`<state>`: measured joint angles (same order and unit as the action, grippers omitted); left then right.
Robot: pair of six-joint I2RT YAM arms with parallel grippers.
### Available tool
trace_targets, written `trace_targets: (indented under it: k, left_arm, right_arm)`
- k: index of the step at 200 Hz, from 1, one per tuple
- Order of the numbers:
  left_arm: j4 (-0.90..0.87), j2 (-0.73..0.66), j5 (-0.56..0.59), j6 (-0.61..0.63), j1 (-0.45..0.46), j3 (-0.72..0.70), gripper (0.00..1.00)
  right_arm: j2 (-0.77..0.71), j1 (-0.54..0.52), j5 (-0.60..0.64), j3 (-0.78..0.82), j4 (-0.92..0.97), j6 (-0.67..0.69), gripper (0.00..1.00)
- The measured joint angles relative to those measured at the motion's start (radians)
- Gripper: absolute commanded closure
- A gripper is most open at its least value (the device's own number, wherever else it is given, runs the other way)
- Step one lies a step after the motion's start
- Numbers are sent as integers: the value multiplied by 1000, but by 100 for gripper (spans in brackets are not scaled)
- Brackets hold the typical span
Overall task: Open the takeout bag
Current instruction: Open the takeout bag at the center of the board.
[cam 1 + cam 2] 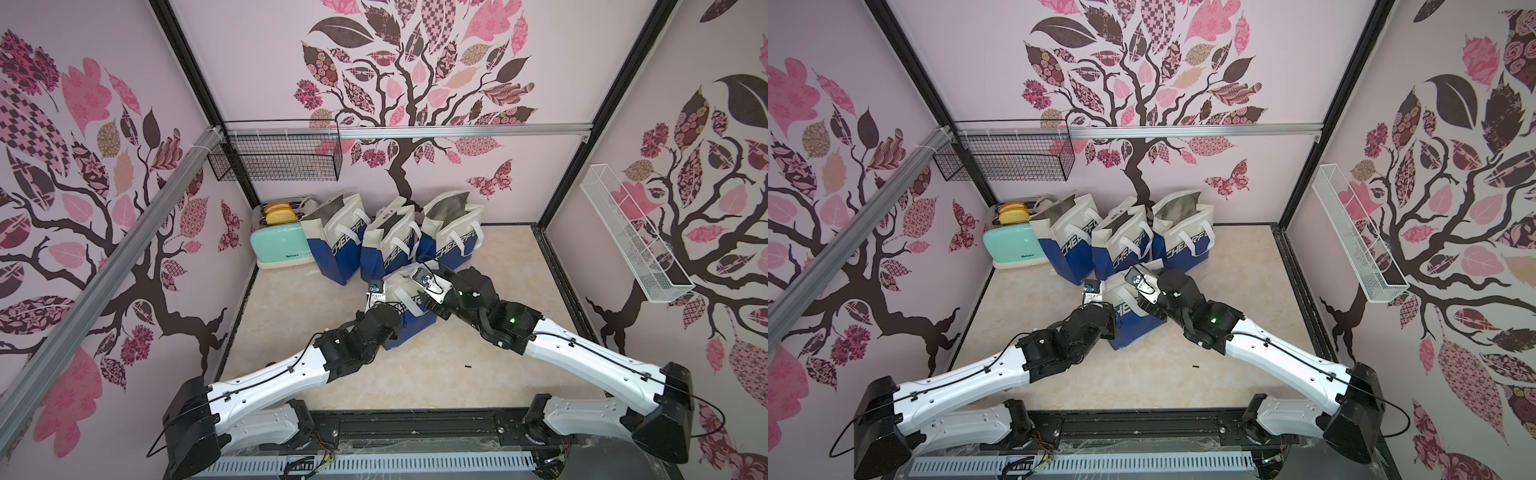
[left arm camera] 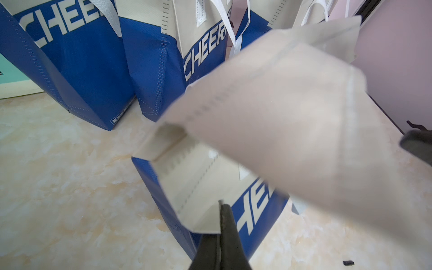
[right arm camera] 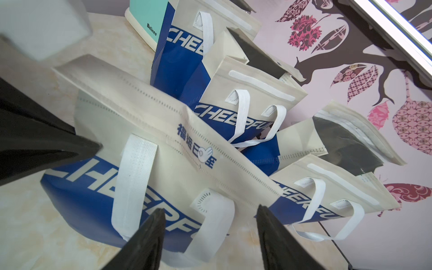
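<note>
Holding the takeout bag [image 1: 415, 330] standing in the middle of the table [image 1: 291, 332], just before three other bags [image 1: 336, 245], by clamping the left gripper [image 2: 221, 210] on its side edge (probably as an anchor), while hovering the right gripper [image 3: 209, 208], jaws apart and empty, near the handle [image 3: 133, 182].

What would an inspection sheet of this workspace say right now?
Surface: beige marbled tabletop, small black scrap on it.
Job's things: blue-and-cream fabric takeout bag standing in front.
Clutter: three matching bags behind, mint-green toaster holding bread.
Grippers: left pincer shut on the takeout bag's cream rim; right pincer open by its white handle.
Cables: black cable clipped along each arm.
Surroundings: tree-print walls, black wire basket, white mesh shelf.
</note>
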<state>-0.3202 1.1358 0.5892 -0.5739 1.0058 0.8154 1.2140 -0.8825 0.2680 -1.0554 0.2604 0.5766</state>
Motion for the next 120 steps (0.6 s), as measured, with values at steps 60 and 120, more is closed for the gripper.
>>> trace_targets:
  k: [60, 120]
  left_arm:
    - [-8, -10, 0, 4, 0, 0, 100]
    - [-12, -10, 0, 18, 0, 0, 100]
  right_arm:
    - [80, 3, -23, 0, -83, 42, 37]
    - [117, 4, -10, 0, -169, 78, 55]
